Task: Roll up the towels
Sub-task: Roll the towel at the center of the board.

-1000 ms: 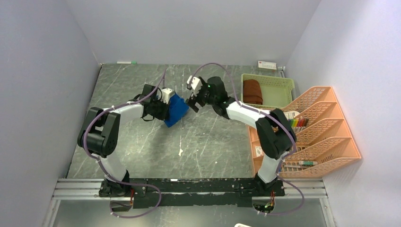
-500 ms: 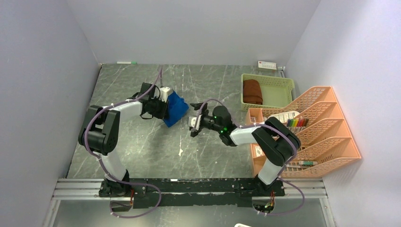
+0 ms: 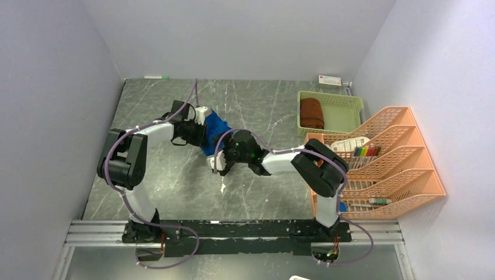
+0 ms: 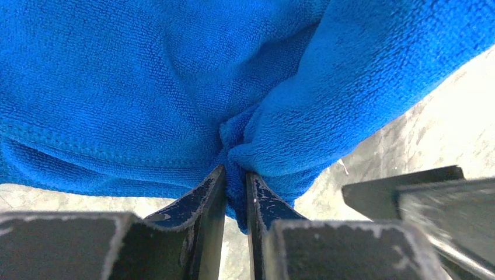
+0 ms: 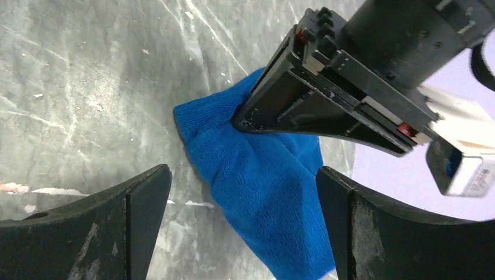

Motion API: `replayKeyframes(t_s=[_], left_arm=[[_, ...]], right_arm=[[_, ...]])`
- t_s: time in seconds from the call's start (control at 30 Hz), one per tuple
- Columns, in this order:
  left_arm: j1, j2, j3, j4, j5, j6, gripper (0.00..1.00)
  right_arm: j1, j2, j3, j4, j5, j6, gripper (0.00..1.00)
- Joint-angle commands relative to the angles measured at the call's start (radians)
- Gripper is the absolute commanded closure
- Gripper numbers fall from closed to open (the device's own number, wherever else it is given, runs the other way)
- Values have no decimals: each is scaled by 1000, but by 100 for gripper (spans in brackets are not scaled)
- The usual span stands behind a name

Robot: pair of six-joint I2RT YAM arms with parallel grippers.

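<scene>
**A:** Blue terry towel point(image 5: 262, 186): which way is it lying from the right gripper point(image 5: 242, 195)?

**B:** Straight ahead, framed between the two fingers. They are standing wide apart and touching nothing, so that gripper is released and empty.

**A:** And the left gripper point(image 4: 235, 175)?

**B:** It is clenching a bunched fold of the cloth between nearly closed jaws. The rest is spreading away from its fingertips in a loose lump. Seen from the right gripper, that pinch is sitting at the towel's far end.

**A:** Long axis?

**B:** It is running from the pinched far end back toward the right gripper, slanting toward its right-hand finger. The free near end is therefore lying closest to the open jaws.

**A:** Is the cloth resting on the table point(image 3: 175, 186)?

**B:** Cannot tell. It is lying low over the marbled surface.

**A:** Judgement for the coming move?

**B:** The right gripper is the free one and is already facing the cloth. It is probably needing to advance a little and close on the free end opposite the pinch.

**A:** The other towel?

**B:** The rust-brown towel point(image 3: 312, 112) is sitting bundled in the green basket point(image 3: 345, 119), well apart from both grippers.
</scene>
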Motion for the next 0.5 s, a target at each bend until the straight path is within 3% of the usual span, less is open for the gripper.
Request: replayKeyframes(t_s=[0.0,0.47], left_arm=[[15,27,6,-89,11,19,72],[40,26,9,-91,39,18,72]], right_arm=[[-6,44,91,-179,-16,-78,5],[-74,188,178,-230,-4,-111,7]])
